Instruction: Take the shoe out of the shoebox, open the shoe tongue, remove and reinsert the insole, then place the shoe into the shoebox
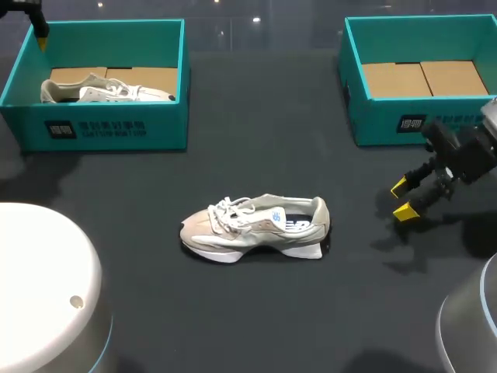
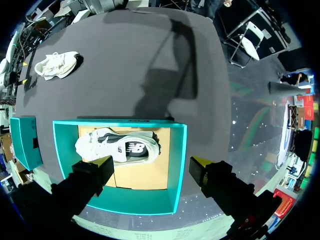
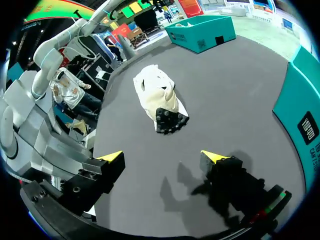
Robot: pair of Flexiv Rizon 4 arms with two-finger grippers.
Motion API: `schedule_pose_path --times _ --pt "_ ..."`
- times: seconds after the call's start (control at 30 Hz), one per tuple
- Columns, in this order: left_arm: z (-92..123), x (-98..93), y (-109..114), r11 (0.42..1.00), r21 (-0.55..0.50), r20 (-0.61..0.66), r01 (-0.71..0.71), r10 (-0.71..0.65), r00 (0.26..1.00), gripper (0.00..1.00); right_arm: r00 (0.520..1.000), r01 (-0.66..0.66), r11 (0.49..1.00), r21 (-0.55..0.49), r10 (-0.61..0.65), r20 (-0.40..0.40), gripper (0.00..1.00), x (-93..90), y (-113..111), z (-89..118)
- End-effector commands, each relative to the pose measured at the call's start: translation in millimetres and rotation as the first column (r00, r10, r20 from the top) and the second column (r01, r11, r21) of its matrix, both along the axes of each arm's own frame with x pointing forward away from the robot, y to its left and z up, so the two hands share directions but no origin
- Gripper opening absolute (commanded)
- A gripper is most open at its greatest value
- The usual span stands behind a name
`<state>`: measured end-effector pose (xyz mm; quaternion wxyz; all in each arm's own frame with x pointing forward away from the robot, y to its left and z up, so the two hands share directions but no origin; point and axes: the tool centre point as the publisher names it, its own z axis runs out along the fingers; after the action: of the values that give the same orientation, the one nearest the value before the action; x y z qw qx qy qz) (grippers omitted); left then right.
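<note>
Fingers on your left gripper [image 2: 152, 165] stand spread above the teal rectangular left shoebox [image 2: 135, 200]; your right gripper [image 1: 401, 199] is likewise spread, low over the dark table [image 1: 256, 155] at its right.
Left shoebox: one pale boxed sneaker [image 1: 105, 92], on its side on brown cardboard.
Matching right shoebox [image 1: 380, 124]: brown cardboard floor.
Beige-and-white laced sneaker [image 1: 256, 227]: upright at mid-table, toe toward your left.

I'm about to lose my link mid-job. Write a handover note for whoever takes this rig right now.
The left gripper is open and empty, above the left shoebox, which holds a second shoe.
The right gripper is open and empty, beside the table shoe and not touching it.
The right shoebox has no shoe in it.
Done: one shoe is out.
Tongue and insole: cannot tell; check them, then box the shoe.
</note>
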<state>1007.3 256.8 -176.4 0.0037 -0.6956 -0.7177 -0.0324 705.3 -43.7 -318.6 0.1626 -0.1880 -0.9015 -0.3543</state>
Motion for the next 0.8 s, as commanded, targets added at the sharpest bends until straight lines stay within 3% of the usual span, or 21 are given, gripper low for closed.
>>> schedule_pose_path --times 0.03,0.27,0.57,0.8 --pt "0 0.1 0 1.000 0.001 0.000 0.001 -0.001 1.000 1.00 0.956 -0.235 0.949 0.209 0.187 0.225 1.00 -1.0 -2 -5" --pt "0 0.1 0 1.000 0.001 0.000 0.001 -0.001 1.000 1.00 0.955 -0.217 0.955 0.201 0.166 0.244 1.00 -1.0 -2 -7" --pt "0 0.1 0 1.000 0.001 0.000 0.001 -0.001 1.000 1.00 0.944 -0.059 0.963 0.264 -0.032 0.329 1.00 -1.2 -23 -44" --pt "0 0.1 0 1.000 0.001 0.000 0.001 -0.001 1.000 1.00 0.943 -0.085 0.951 0.298 -0.020 0.332 1.00 -4.3 -22 -50"
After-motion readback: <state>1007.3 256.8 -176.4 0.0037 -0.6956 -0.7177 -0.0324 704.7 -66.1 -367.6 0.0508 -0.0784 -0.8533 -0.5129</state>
